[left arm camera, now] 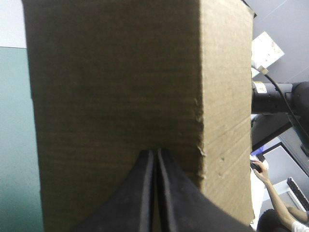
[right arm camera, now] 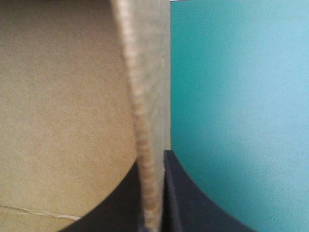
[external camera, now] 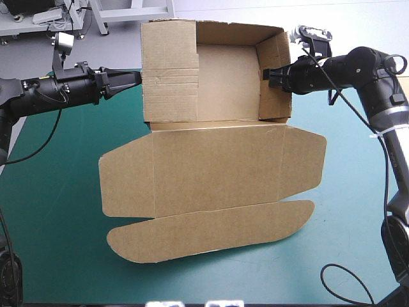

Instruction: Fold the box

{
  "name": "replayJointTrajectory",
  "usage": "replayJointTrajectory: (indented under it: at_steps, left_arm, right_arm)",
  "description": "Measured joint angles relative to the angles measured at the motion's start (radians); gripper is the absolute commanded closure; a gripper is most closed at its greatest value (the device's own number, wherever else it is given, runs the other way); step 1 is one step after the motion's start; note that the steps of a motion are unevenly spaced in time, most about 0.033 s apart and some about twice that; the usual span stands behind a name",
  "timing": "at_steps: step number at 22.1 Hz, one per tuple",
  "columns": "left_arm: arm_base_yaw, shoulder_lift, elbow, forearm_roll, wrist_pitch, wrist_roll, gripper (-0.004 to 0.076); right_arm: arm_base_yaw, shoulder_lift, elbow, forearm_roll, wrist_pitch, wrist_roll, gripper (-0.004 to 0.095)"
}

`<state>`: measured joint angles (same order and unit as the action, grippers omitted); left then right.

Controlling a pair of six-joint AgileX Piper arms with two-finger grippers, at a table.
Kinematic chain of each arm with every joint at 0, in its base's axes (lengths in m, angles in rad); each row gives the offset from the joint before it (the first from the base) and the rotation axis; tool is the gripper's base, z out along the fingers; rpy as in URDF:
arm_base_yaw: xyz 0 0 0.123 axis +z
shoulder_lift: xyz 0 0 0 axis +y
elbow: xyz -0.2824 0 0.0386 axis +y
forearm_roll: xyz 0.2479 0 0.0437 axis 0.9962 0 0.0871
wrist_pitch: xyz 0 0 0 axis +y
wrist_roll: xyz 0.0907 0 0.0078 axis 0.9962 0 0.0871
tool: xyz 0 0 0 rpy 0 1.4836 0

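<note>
Together, the left fingers [left arm camera: 140, 193] form one pointed arch, its tip touching the outer face of the left wall of the box [external camera: 217, 160]. The right fingers [right arm camera: 193, 203] are clamped on the box's right wall, one on each face, with the board's edge between them. The left arm [external camera: 57, 89] reaches in almost level from the left side of the table [external camera: 51, 217]. The right arm [external camera: 358, 64] rises from the near right and bends inward at the elbow. Count: two arms, one box. The box stands mid-table as an open tray toward the far edge. Its lid lies flat toward the near edge, with two rounded side flaps and one long front flap
</note>
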<state>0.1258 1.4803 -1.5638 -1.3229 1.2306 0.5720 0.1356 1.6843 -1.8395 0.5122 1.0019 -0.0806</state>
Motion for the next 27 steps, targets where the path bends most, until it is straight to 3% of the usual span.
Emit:
replayJointTrajectory:
  at_steps: [3,5,7,9,15,27]
  left_arm:
    - [-0.006,0.000,0.000,0.001,0.000,0.000,0.0677]
    - [-0.006,0.000,0.000,0.003,0.000,0.000,0.0582]
    - [-0.006,0.000,0.000,0.023,0.000,0.000,0.0423]
    - [-0.006,0.000,0.000,0.042,0.000,0.000,0.0378]
    - [-0.027,-0.021,-0.002,0.070,0.002,0.000,0.0377]
    - [-0.046,-0.022,-0.002,0.393,0.014,-0.061,0.0377]
  right_arm:
    - [0.010,0.000,0.000,-0.004,-0.011,0.004,0.0910]
    - [0.010,0.000,0.000,-0.010,-0.019,0.007,0.0911]
    - [0.011,0.000,0.000,-0.010,-0.021,0.010,0.0910]
    - [0.012,0.000,0.000,-0.019,-0.021,0.011,0.0911]
    - [0.017,0.038,0.000,-0.027,-0.022,0.033,0.0910]
    - [0.134,0.046,0.000,-0.118,-0.029,0.051,0.0910]
